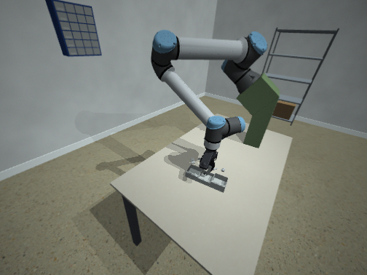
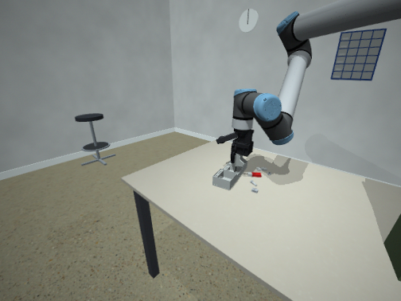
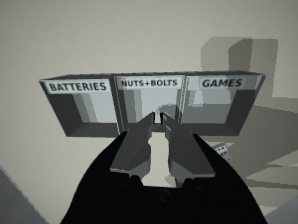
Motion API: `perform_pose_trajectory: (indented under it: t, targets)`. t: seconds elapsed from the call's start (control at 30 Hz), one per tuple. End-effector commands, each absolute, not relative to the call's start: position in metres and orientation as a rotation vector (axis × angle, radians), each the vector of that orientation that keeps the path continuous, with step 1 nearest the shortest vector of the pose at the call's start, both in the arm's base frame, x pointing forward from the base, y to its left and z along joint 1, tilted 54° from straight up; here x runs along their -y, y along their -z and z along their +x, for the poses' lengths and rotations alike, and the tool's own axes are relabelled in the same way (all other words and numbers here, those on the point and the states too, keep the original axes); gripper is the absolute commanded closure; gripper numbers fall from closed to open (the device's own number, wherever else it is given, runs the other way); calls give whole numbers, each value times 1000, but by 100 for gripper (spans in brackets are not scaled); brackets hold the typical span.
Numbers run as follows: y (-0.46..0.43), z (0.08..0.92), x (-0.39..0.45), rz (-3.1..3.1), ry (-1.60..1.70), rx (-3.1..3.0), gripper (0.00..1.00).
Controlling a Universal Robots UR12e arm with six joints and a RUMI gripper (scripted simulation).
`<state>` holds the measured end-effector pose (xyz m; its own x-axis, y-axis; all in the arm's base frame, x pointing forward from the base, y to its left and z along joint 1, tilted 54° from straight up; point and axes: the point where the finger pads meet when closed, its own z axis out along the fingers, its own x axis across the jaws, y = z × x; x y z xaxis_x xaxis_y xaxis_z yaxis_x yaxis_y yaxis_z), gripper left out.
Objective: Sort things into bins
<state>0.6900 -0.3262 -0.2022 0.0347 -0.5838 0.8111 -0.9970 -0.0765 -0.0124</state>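
Note:
A grey bin block (image 1: 217, 186) (image 2: 221, 182) stands upright with three compartments, labelled BATTERIES (image 3: 77, 86), NUTS+BOLTS (image 3: 149, 83) and GAMES (image 3: 222, 83). My gripper (image 1: 206, 172) (image 2: 235, 168) (image 3: 157, 113) is shut, its tips low over the NUTS+BOLTS compartment; I see nothing clearly held, though a tiny thing at the tips is too small to tell. The fingers hide part of that compartment. A red piece (image 2: 256, 174) with a pale end lies beside the bins. Small grey pieces (image 2: 255, 190) (image 1: 223, 169) lie near it. A pale piece with dark marks (image 3: 221, 151) lies below the GAMES compartment.
The bins stand on the pale table (image 1: 233, 222) (image 2: 302, 223). The arm's green base stand (image 1: 260, 120) is at the table's far end. A metal shelf (image 1: 296, 56) stands behind it, and a stool (image 2: 93, 133) stands off to one side.

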Motion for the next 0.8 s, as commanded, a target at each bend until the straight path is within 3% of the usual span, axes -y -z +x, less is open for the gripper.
perform_pose_trajectory:
  t: [0.0,0.77]
  targets:
    - [201,690,325,1724,-896,1606,96]
    - [186,688,304,1724,-896,1606,96]
